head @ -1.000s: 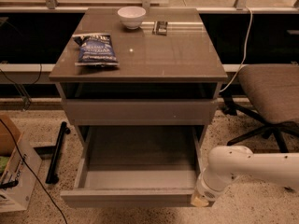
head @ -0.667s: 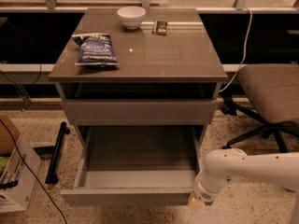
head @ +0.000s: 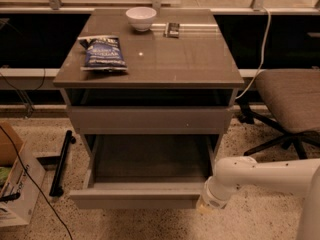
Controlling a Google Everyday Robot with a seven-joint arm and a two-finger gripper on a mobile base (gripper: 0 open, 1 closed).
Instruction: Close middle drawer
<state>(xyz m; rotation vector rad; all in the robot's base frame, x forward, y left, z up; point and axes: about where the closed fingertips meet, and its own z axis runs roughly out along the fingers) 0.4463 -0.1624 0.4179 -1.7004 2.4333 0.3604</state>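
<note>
Grey-brown and handleless, the middle drawer (head: 139,198) stands pulled well out of the table (head: 175,59), low in your view. Its plain grey floor is bare and its flat front panel faces you. Your pincer (head: 202,207) sits at the right end of that front panel, right against the corner, on the end of the white arm (head: 260,176) reaching in from the right edge. The pincer is shut, but from here you cannot tell whether it has hold of anything. Above the drawer, another front panel (head: 150,120) lies flush with the table's body, with a dark open slot over it. On the table top you have a white bowl (head: 141,18) at the back, a small dark object (head: 172,30) just right of it, and a blue snack bag (head: 104,53) lying flat near the left edge. An office chair (head: 292,96) stands to the right, and a cardboard box (head: 11,184) on the speckled floor to the left.
</note>
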